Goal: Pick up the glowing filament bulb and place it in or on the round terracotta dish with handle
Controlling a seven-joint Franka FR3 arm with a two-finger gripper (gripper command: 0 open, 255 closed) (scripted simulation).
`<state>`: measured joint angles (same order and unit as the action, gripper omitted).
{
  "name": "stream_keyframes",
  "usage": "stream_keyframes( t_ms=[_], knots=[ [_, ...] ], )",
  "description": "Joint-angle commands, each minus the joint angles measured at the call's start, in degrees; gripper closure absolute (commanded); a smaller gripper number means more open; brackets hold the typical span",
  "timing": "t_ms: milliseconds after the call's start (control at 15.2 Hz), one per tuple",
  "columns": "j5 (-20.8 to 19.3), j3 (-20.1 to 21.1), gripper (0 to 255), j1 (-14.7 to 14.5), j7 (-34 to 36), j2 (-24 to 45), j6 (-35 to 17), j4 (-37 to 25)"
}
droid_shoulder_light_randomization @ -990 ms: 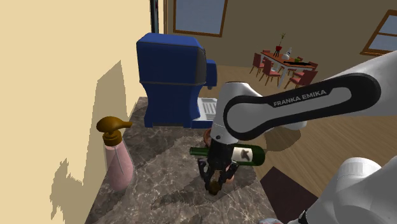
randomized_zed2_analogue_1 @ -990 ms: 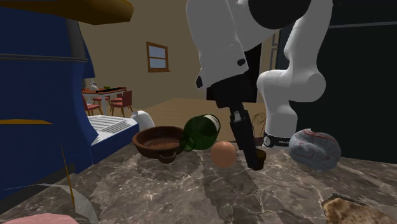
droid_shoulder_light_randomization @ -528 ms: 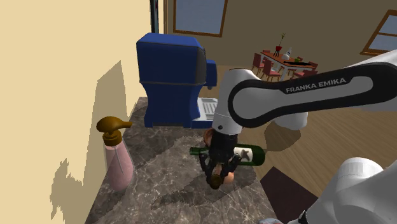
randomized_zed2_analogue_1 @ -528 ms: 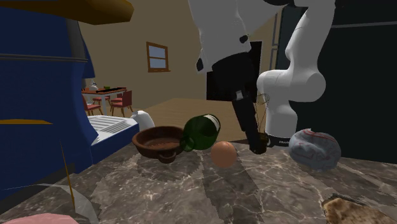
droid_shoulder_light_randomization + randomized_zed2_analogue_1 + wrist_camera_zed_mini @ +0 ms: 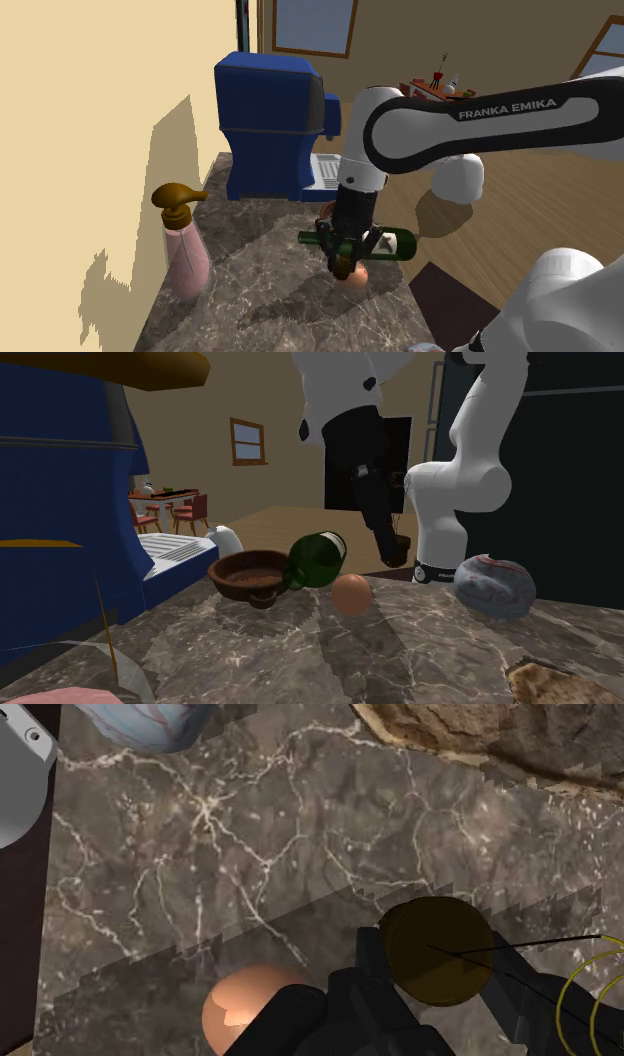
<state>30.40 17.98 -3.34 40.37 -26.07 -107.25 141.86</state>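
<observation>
My black gripper [image 5: 393,552] hangs above the marble counter, shut on the brown base of the filament bulb [image 5: 396,549]. Its clear glass and thin wires barely show. In the wrist view the round brown base [image 5: 437,951] sits clasped between the fingers, with filament lines and yellow rings trailing off beside it. The round terracotta dish with handle [image 5: 250,574] stands on the counter beyond a lying green bottle, toward the blue machine. In the shoulder view the gripper [image 5: 343,265] hovers just in front of the bottle, and a sliver of the dish [image 5: 325,214] peeks out behind the arm.
A green wine bottle [image 5: 318,559] lies between gripper and dish. An orange ball [image 5: 351,593] rests under the gripper. A blue coffee machine [image 5: 270,125], a pink soap dispenser [image 5: 185,250], a grey-blue lump [image 5: 495,587] and a crusty brown piece [image 5: 545,682] stand around.
The gripper has risen from the counter with the bulb base in it and drifted toward the bottle and the dish. The orange ball, bottle and dish have stayed put.
</observation>
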Motion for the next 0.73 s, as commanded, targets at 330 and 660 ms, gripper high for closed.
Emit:
stream_keyframes(
  t_ms=[330, 660],
  knots=[
    [-5.67, -5.62, 255, 5.05, -7.30, 6.83, 1.26, -4.99],
    [-9.26, -9.19, 255, 8.31, -12.11, 13.35, 2.07, -10.50]
  ],
)
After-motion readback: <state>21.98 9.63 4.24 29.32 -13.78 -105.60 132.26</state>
